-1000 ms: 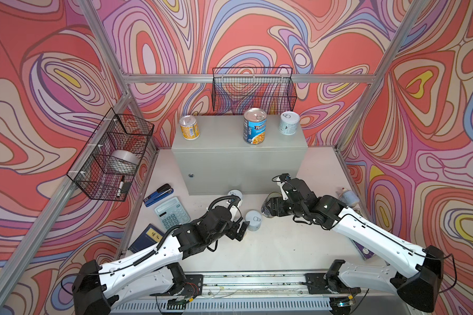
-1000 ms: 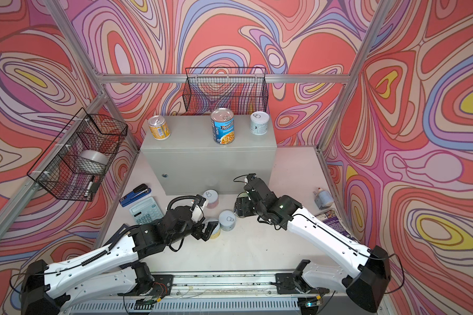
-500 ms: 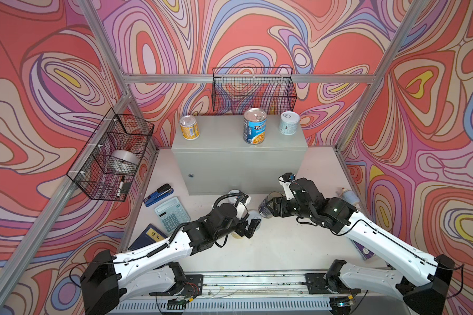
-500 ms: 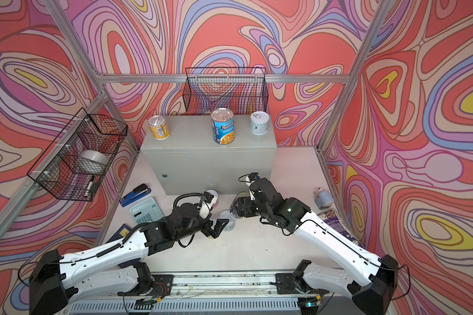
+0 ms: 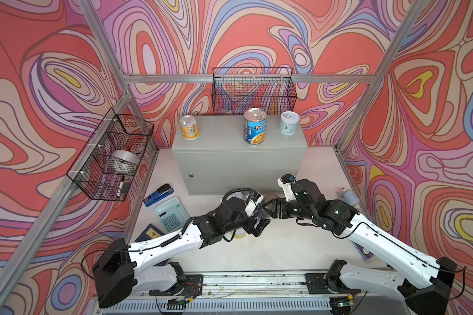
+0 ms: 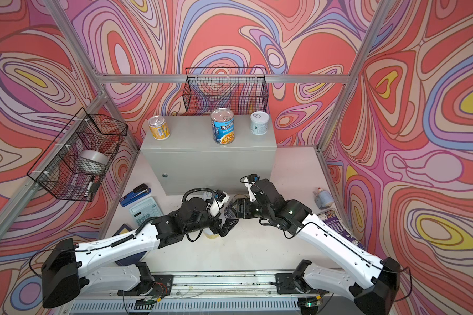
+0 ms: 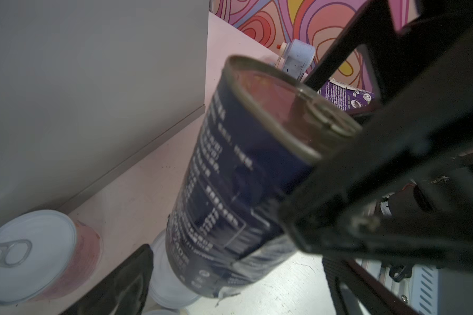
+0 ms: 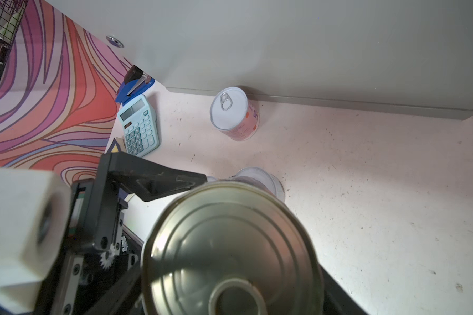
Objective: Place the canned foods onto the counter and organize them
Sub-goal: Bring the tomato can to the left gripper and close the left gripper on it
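The dark navy can hangs tilted above the table, my right gripper shut on it. My left gripper is open, its fingers on either side of that can's lower end. On the table a pale blue can stands under the navy can, a pink can by the counter's foot, and a yellow can under my left wrist. An orange-yellow can, the Progresso can and a pale blue can stand on the counter.
A blue stapler, a calculator and a dark notebook lie at the table's left. A capped bottle and a purple booklet lie at the right. Wire baskets hang on the left wall and behind the counter.
My left gripper has moved right, away from the yellow can, and now straddles the navy can's end. The right gripper has stayed almost still with the can.
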Controlling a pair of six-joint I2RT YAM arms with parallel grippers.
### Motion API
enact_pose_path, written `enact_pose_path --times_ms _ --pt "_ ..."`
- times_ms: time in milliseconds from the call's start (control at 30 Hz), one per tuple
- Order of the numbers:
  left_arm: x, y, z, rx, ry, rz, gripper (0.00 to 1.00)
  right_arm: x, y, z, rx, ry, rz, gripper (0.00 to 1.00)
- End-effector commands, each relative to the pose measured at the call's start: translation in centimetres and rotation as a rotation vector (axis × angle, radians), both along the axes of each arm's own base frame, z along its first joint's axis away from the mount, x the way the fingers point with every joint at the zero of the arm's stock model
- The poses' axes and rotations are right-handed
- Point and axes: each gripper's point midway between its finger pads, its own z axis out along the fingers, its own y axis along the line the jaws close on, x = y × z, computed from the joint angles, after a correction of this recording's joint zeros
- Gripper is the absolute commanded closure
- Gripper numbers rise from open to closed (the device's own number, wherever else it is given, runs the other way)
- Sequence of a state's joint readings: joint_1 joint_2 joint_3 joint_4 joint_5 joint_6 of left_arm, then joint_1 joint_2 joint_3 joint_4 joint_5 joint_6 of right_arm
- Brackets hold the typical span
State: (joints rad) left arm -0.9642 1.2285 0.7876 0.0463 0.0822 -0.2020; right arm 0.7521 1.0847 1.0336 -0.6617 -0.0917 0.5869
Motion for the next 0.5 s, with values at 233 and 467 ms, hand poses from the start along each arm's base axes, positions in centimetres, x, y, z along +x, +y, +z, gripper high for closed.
enact_pose_path --times_ms 233,467 --pt "1.1 -2.7 1.4 0.049 -0.099 -0.098 0.11 0.6 0.8 4.2 0.118 -0.115 0.016 0.55" --pt "1.3 -3.7 2.1 0.022 -0.119 -0.120 0.13 0.4 0.9 4.3 0.125 -0.116 0.025 0.55"
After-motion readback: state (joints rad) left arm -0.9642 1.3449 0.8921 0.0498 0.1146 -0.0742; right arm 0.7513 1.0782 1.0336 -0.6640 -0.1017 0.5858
